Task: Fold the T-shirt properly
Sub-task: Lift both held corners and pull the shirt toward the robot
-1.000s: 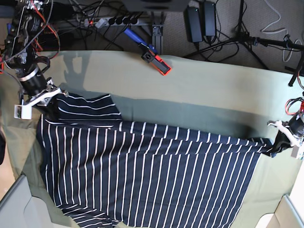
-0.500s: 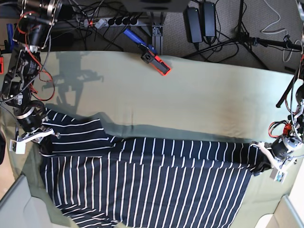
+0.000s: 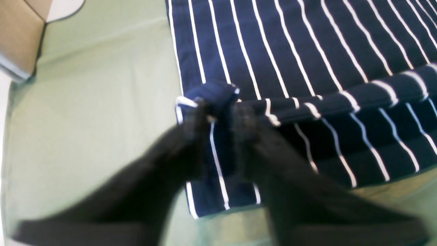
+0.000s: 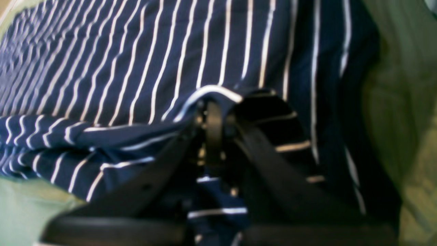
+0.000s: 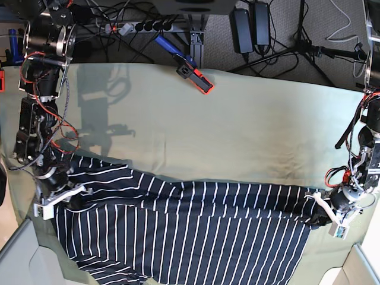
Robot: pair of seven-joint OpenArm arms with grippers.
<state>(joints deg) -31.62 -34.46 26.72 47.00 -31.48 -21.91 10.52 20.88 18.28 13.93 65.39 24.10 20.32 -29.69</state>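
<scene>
T-shirt [image 5: 190, 231]: in base view I see it spread across the near part of the cloth [image 5: 237, 124], upper edge folded over, a corner in my right gripper. Left wrist view: my left gripper [image 3: 218, 112] is open around a bunched corner of shirt [image 3: 307, 61]. Right wrist view: my right gripper [image 4: 213, 112] is clamped on a folded hem of shirt [image 4: 136, 61].

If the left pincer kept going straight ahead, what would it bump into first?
Probably more of the dark navy white-striped T-shirt, which the left pincer has just let go of; the flat cloth lies right ahead. Depth is unclear.
</scene>
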